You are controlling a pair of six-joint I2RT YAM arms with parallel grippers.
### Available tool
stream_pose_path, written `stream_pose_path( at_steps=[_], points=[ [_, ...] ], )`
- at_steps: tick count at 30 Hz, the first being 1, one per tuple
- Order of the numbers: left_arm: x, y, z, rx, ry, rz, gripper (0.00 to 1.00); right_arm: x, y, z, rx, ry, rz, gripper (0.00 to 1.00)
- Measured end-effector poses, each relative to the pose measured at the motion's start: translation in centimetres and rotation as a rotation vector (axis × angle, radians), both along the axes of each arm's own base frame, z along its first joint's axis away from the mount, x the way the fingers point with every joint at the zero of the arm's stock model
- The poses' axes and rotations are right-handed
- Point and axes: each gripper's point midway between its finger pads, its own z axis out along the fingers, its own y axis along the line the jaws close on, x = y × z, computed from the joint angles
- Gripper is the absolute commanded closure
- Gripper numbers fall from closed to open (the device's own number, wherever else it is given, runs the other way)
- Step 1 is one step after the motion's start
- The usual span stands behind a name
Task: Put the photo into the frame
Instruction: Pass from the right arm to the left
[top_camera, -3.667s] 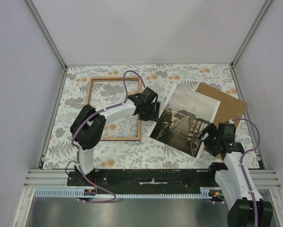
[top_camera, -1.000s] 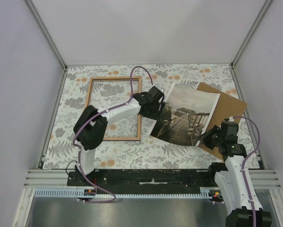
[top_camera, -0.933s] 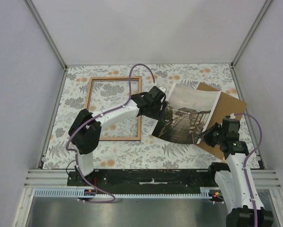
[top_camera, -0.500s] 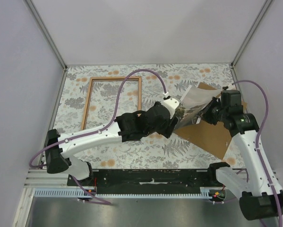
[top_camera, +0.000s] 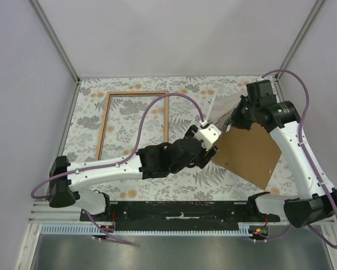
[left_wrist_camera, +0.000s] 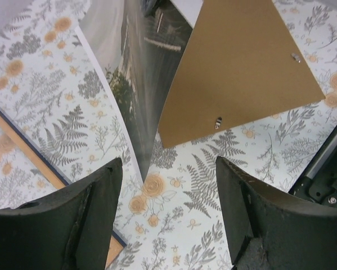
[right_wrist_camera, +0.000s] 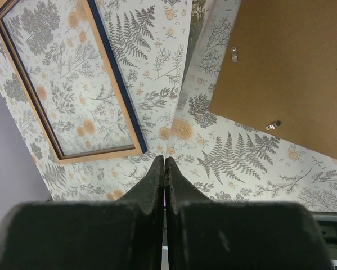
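Observation:
My right gripper [top_camera: 236,115] is raised over the table's right back and shut on one edge of the photo [top_camera: 221,109]. The print hangs steeply, almost edge-on. In the right wrist view the photo [right_wrist_camera: 185,95] runs up from the closed right gripper [right_wrist_camera: 165,160]. In the left wrist view the photo's [left_wrist_camera: 137,84] dark pier picture shows, its lower corner just ahead of my open left gripper [left_wrist_camera: 168,183], which holds nothing. The left gripper [top_camera: 209,138] is raised beside the hanging print. The frame [top_camera: 135,93] lies flat at the left, wood face up, blue on its outer side [right_wrist_camera: 113,84].
A brown backing board [top_camera: 247,154] with small metal clips lies flat at the right, partly under the raised print. It also shows in the left wrist view [left_wrist_camera: 241,67] and right wrist view [right_wrist_camera: 281,67]. Floral cloth [top_camera: 174,180] covers the table. Walls close in on the left, back and right.
The right arm has lifted the photo off the table and carried it up and back, so it now hangs steeply. The left arm has stretched right, away from the frame, beside the print.

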Motion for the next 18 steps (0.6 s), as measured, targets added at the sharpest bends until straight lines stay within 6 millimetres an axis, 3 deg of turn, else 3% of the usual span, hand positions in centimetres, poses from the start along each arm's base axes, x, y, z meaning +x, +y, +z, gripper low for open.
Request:
stream_pose_path(
  at_steps=[5,14,18],
  points=[
    [0.7,-1.1,1.0,-0.023,-0.067,-0.018,0.27,0.7,0.5,0.6,-0.015,0.024,0.004,1.00],
    [2.4,-3.2,-2.9,0.095,-0.132,-0.027,0.30,1.3,1.3,0.8,-0.029,0.063,0.020,1.00],
    [3.8,-3.3,-3.4,0.103,-0.150,0.003,0.33,1.1,1.5,0.9,-0.032,0.070,0.026,1.00]
  ],
)
